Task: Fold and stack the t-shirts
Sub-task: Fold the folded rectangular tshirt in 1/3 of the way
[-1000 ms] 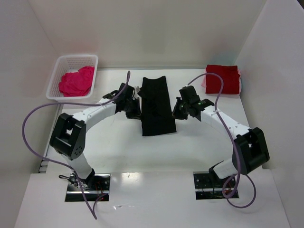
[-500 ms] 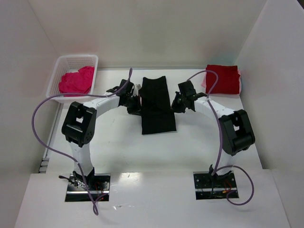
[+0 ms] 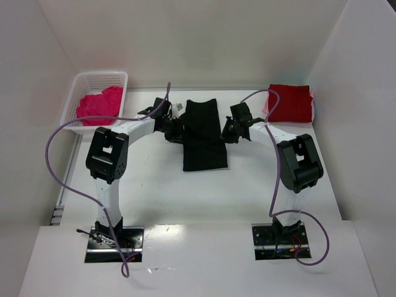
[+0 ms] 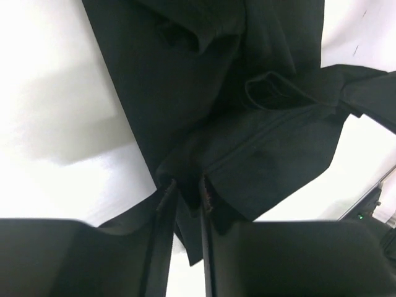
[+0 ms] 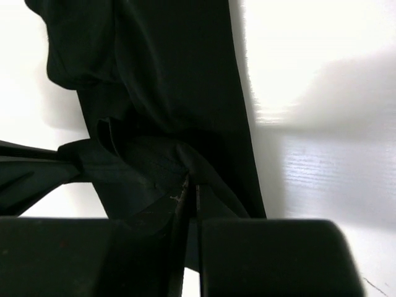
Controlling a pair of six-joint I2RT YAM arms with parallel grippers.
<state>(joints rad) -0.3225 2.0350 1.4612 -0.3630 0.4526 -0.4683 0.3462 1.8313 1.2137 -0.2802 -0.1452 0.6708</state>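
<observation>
The black t-shirt (image 3: 202, 139), folded into a long narrow strip, lies in the middle of the table. My left gripper (image 3: 176, 129) is at its left edge. In the left wrist view its jaws (image 4: 185, 185) stand slightly apart, with a bunched fold of the black t-shirt (image 4: 260, 142) between them. My right gripper (image 3: 228, 132) is at the strip's right edge, and in the right wrist view (image 5: 192, 182) it pinches a raised fold of the black t-shirt (image 5: 173, 93). A dark red t-shirt (image 3: 289, 103) lies folded at the back right. A pink t-shirt (image 3: 99, 105) sits crumpled in the basket.
The white mesh basket (image 3: 79, 83) stands at the back left against the left wall. White walls close in the table on the left, back and right. Purple cables loop from both arms over the near half of the table.
Both grippers moved away from me along the black t-shirt's edges, and its near edge slid slightly towards the back. The left jaws parted a little.
</observation>
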